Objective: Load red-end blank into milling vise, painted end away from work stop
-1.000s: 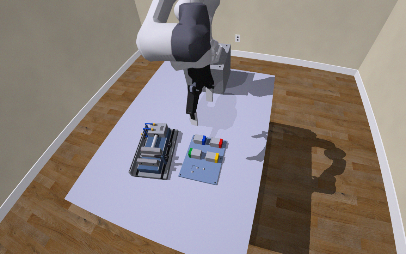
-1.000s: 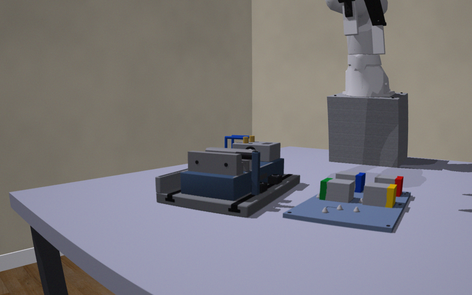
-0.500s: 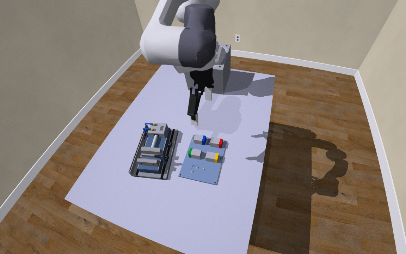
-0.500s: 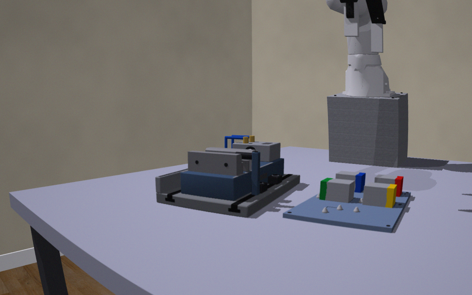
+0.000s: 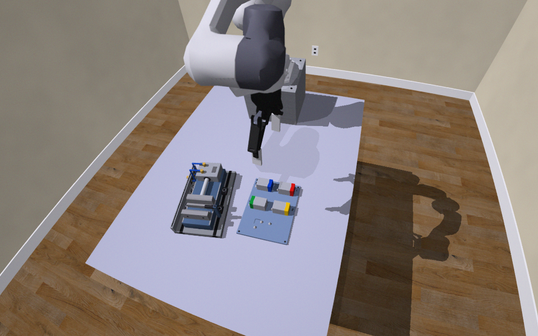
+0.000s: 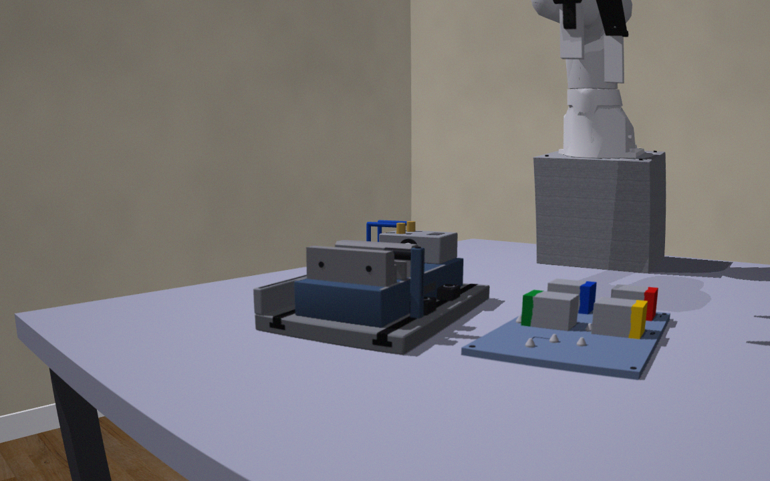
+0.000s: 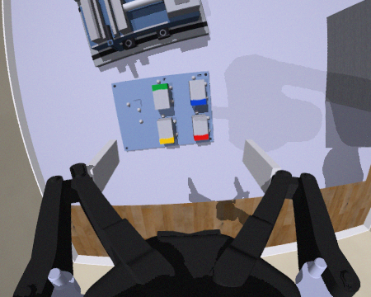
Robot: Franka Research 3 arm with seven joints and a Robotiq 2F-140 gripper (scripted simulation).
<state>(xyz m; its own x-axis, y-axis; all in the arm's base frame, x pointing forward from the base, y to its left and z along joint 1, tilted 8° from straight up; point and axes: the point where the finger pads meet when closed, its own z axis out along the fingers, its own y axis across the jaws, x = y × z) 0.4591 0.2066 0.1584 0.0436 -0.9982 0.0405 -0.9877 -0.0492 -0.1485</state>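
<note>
The blank with the red end (image 5: pixel 285 188) (image 6: pixel 628 292) (image 7: pixel 200 125) lies on the infeed plate (image 5: pixel 262 235) (image 6: pixel 555 360) (image 7: pixel 129 136), at the corner nearest the robot base and farthest from the vise. Its red end faces away from the vise. My gripper (image 5: pixel 266 142) (image 6: pixel 593 59) (image 7: pixel 181 150) is open and empty, high above the table, on the robot-base side of the plate. In the vise, the fixed jaw (image 5: pixel 196 215) (image 6: pixel 349 266) stands apart from the moving jaw (image 5: pixel 200 199). The work stop (image 5: pixel 210 206) is at their plate-side end. The low bars are mostly hidden.
Blanks with a blue end (image 5: pixel 264 184) (image 7: pixel 197 89), a green end (image 5: pixel 259 203) (image 7: pixel 162 99) and a yellow end (image 5: pixel 279 206) (image 7: pixel 166 129) share the plate. Small cones (image 6: pixel 581 341) stand at its fourth-side spot. Blue hoses (image 5: pixel 197 170) rise at the vise's far end.
</note>
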